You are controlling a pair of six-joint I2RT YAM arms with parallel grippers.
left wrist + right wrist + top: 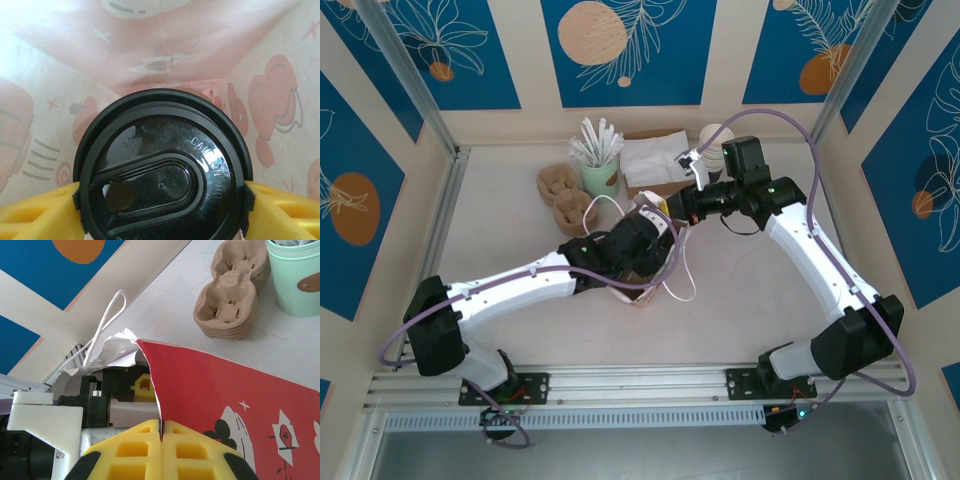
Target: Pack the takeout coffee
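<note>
Left jaws partly spread, clamped on the takeout coffee at both sides of its black lid rim. The cup is inside the red bag, pink inner walls all round. Right jaws fully closed, pinching the bag's top edge. Bag is mid tabletop, near the pulp cup carriers.

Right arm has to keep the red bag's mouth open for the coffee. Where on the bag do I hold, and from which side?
Pinch the red bag at its top edge, from the right, as the right end effector does now. That wall is a thin sheet, so flat fingers clamp it; the white cord handle is slack. The left end effector holds the takeout coffee inside.
</note>
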